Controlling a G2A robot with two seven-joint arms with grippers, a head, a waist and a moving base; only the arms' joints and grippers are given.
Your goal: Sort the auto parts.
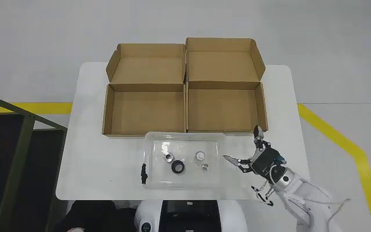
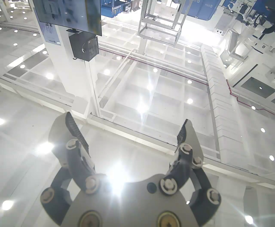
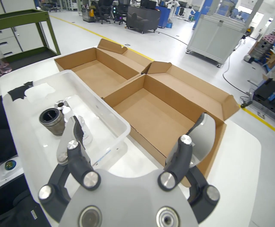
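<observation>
Top view: dark bushing point(image 1: 178, 168) in the clear bin point(image 1: 146, 156) at the worktop point(image 1: 87, 145) front; right claw point(image 1: 241, 145) spread empty beside it. Left wrist: left claw point(image 2: 126, 124) spread, aimed at ceiling point(image 2: 150, 86). Right wrist: stands upright, looks heavy, stiff, slick; grip across outer wall.

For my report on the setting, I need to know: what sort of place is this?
Probably a robotics lab or factory workshop floor: a yellow floor line, an aluminium-framed enclosure and office chairs at workstations stand around the white table.
</observation>
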